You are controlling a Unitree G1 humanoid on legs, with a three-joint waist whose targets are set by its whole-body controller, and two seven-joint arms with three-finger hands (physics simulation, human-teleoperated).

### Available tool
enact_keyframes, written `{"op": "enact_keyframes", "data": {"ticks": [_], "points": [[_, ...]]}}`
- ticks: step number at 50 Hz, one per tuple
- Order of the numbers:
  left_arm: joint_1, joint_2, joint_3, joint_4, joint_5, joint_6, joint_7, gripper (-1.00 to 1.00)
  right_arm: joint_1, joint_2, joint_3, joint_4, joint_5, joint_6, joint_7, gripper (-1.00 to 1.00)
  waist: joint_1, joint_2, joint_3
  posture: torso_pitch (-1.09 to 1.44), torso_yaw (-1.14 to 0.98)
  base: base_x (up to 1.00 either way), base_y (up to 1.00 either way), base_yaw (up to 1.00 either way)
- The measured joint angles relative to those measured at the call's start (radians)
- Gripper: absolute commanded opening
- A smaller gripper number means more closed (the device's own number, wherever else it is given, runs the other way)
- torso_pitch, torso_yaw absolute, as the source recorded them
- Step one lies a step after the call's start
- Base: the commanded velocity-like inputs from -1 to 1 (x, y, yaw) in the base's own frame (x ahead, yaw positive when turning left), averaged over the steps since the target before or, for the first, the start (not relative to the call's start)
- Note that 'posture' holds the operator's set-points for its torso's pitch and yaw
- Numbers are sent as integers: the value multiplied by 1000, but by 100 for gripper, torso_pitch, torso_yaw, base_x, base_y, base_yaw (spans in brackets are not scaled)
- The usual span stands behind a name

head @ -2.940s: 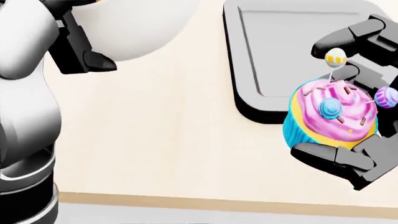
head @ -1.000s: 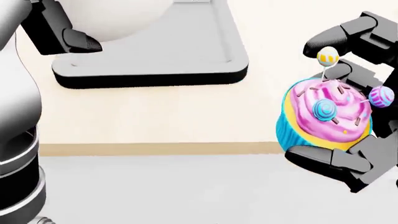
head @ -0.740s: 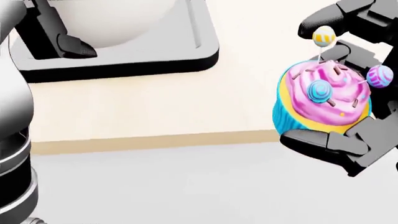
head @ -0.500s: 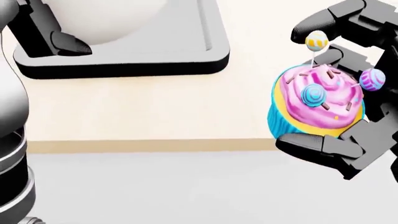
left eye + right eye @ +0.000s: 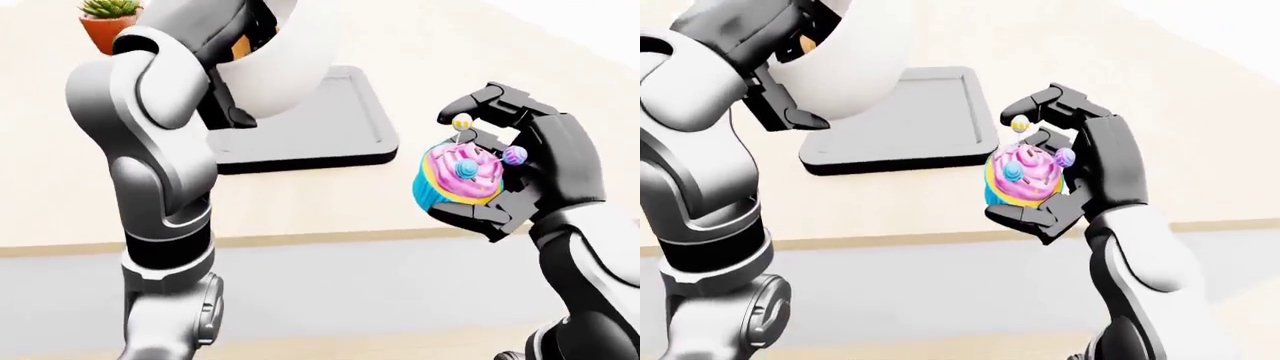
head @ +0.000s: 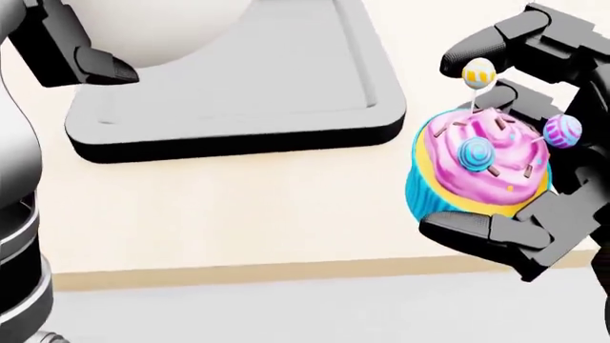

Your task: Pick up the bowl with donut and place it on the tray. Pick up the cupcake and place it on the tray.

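The cupcake, pink frosting in a blue wrapper with candy picks, is held up in my right hand, whose black fingers and thumb close round it. It hangs to the right of the grey tray, near the tray's right corner and over the table's near edge. The white bowl is raised and tilted above the tray's left part, with my left hand gripping its rim. An orange bit of the donut shows at the rim; the remainder is hidden.
The tray lies on a pale wooden table whose edge runs across the bottom of the head view, with grey floor below. A potted succulent stands at the top left of the left-eye view. My left arm fills the left side.
The whole picture has shifted, so the camera has moved: the tray now sits further right and the table edge lower. Both hands keep their holds; the cupcake stays at the right.
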Motion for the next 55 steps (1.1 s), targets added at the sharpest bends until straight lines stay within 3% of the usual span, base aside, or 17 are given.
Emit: {"op": "enact_keyframes", "data": {"ticks": [3,6,16,21,25,27,28,31,35,41,44,46,49,55], "points": [[-4,2,0,4,2,9,-15,-100,-12,-7,-8,-15,8,13,-2,-100,3,-50,13,0,0,0,0,0],[-11,4,2,-10,3,11,-19,-100,-14,-10,-14,-28,10,-7,-3,-100,13,-104,1,0,0,0,0,0],[-13,-3,-10,-10,-2,4,-22,-100,2,-19,-15,-11,6,1,-11,-100,4,-55,-33,0,0,0,9,0],[-21,-11,-28,-15,-9,-5,-25,-100,4,-24,-33,-15,-5,3,-17,-100,-12,-75,-56,0,0,0,35,0],[-24,-12,-19,-25,-8,-9,-7,-100,3,-24,-34,-23,-6,-16,-18,-100,-21,-23,-38,0,0,10,35,0],[-23,-12,-18,-18,-7,-9,-1,-100,11,-22,-30,-15,-6,-31,-17,-100,-24,19,-41,0,0,7,36,0],[-23,-7,-15,-16,-6,-8,-1,-100,15,-14,-26,-12,-6,-40,-16,-100,-18,25,-47,0,0,0,18,0],[-15,-4,-4,-15,1,1,-10,-100,23,-6,-21,-10,12,-16,-5,-100,0,15,-25,0,0,0,0,0],[-11,-4,-4,-4,3,6,-14,-100,-3,-13,-42,-15,28,6,-8,-100,0,-33,-11,0,0,0,0,0],[-10,-3,2,-1,5,8,-6,-100,-5,-18,-49,-27,40,-20,-18,-100,15,-78,-5,0,0,0,0,0],[-18,-4,-1,-5,6,6,-3,-100,-5,-22,-52,-19,49,-20,-19,-100,26,-114,-12,0,0,0,0,0],[-12,-11,-8,-12,5,4,-5,-100,3,-25,-61,-19,54,-12,-22,-100,26,-99,-5,0,0,0,0,0],[-20,-18,-20,-4,3,5,-16,-100,-3,-28,-79,-26,61,11,-30,-100,23,-83,-14,0,0,0,0,0],[-73,-40,-36,39,9,-3,-4,-100,3,-34,-83,-26,75,-2,-48,-100,16,-72,-25,0,0,0,0,0]]}}
